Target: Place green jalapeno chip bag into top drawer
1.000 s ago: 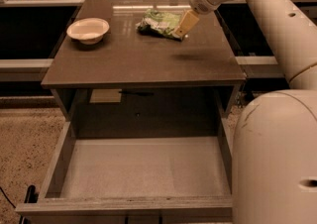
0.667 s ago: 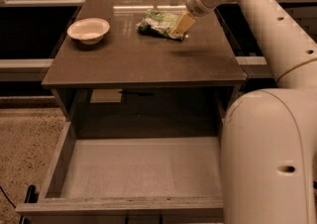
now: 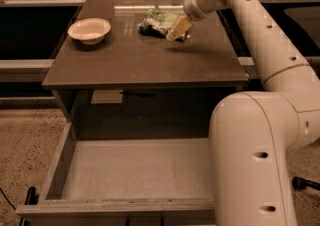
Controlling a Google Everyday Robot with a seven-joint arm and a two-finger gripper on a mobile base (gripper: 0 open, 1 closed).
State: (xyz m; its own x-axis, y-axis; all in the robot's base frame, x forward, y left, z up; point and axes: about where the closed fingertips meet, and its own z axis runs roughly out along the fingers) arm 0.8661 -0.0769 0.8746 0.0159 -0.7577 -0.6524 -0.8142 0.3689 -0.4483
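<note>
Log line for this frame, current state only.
hand: at edge of crinkled green-and-white foil chip bag, on brown tabletop | wide grey-brown wooden top drawer: pulled open, bag not inside

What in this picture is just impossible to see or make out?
All in the camera view:
- The gripper, at the right end of the green jalapeno chip bag on the table's far side, covers that end. It is not gripping the bag.
- The bag's print is too small to read.
- The top drawer has its right side hidden behind the robot's arm, and its front is cut off by the bottom edge.
</note>
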